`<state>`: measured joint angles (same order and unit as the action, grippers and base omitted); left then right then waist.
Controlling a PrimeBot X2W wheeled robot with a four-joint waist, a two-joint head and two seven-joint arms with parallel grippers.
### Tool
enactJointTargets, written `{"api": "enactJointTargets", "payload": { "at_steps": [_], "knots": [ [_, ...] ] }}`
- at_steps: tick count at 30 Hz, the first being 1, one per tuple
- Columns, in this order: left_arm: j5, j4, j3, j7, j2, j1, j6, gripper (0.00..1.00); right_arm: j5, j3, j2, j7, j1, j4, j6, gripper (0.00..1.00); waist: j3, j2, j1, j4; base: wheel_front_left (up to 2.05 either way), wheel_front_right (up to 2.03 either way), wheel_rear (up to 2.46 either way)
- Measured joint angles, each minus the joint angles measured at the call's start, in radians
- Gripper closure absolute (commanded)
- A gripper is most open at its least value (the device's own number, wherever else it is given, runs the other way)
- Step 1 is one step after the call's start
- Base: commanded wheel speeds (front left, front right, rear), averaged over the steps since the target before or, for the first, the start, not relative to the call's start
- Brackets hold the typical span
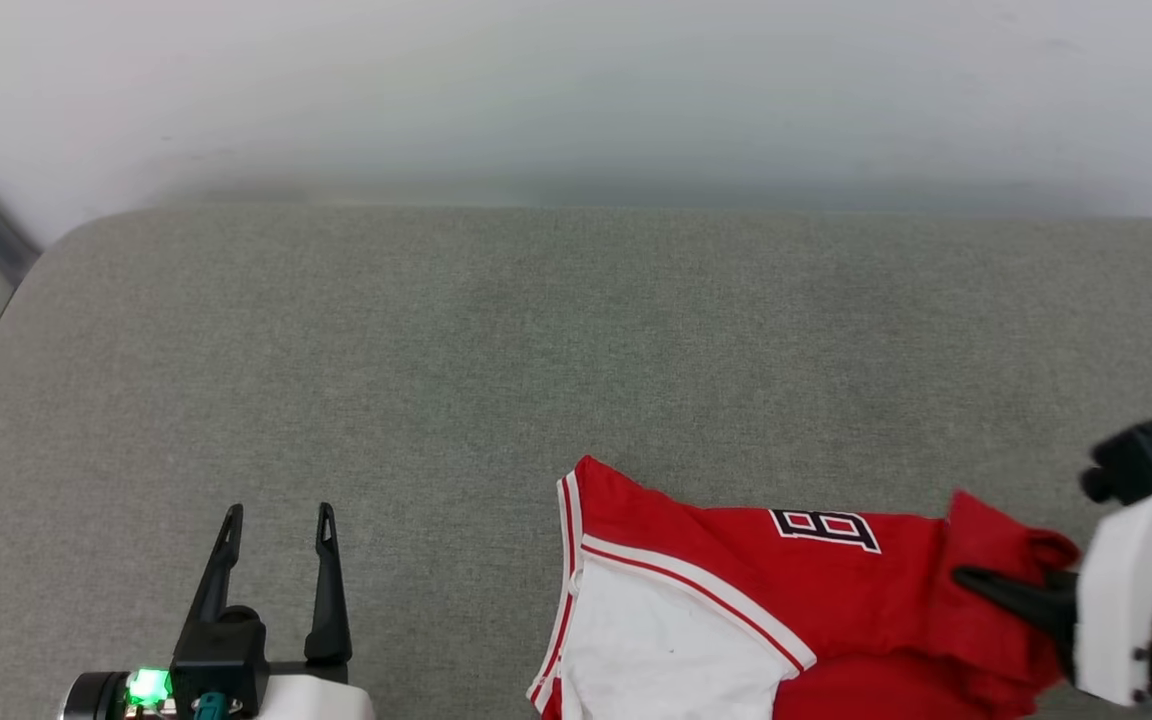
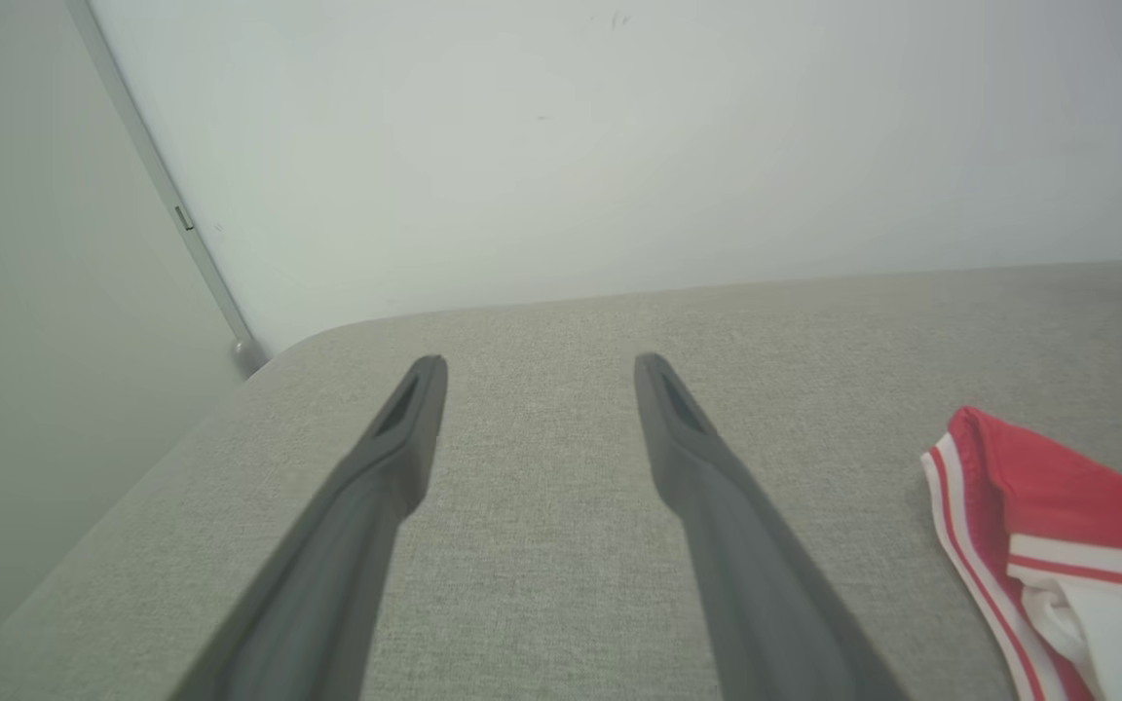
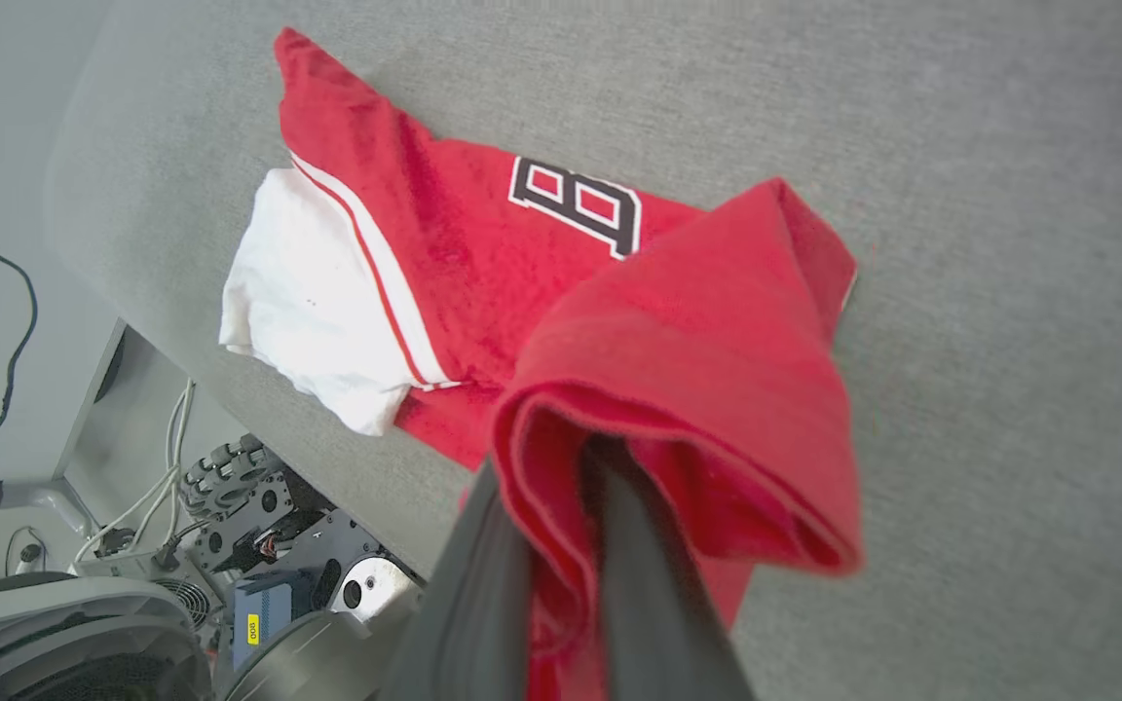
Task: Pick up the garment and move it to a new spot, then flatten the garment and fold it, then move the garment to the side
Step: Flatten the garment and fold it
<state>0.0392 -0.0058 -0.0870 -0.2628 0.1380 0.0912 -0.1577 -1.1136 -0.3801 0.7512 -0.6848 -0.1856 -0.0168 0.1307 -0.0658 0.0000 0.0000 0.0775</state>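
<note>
On the near right of the grey fabric-covered table (image 1: 436,350) we list one red soft jersey T-shirt (image 1: 716,560), with white sleeve, striped trim and black numeral, lying crumpled. Our right gripper (image 1: 971,578) has its fingers pinched on a bunched red fold at its right end. Our left gripper (image 1: 277,512) has its fingers spread wide and empty, well apart from it.

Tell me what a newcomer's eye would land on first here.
The red jersey with a white sleeve and a black numeral lies crumpled at the near right of the grey cushioned surface. Next comes the right end effector, shut on a bunched red fold of it at the right edge. The left end effector hangs open over bare cushion at the lower left.
</note>
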Motion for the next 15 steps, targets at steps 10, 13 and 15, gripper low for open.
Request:
{"api": "enactJointTargets", "payload": {
  "at_steps": [10, 13, 15],
  "knots": [
    [-0.009, 0.001, 0.010, 0.000, -0.016, -0.041, 0.017, 0.00, 0.163, -0.223, -0.218, -0.095, -0.241, 0.008, 0.000, 1.00, -0.056, 0.0000, 0.0000, 0.017, 0.00, 0.00, 0.00],
    [-0.010, 0.001, 0.011, 0.000, -0.020, -0.058, 0.022, 0.00, 0.198, -0.311, -0.282, -0.103, -0.316, 0.058, 0.000, 1.00, -0.076, 0.0000, 0.0001, 0.020, 0.00, 0.00, 0.00],
    [-0.010, 0.002, 0.010, 0.000, -0.022, -0.067, 0.025, 0.00, 0.220, -0.368, -0.319, -0.101, -0.360, 0.105, 0.000, 1.00, -0.088, 0.0000, 0.0000, 0.023, 0.00, 0.00, 0.00]
  ]
}}
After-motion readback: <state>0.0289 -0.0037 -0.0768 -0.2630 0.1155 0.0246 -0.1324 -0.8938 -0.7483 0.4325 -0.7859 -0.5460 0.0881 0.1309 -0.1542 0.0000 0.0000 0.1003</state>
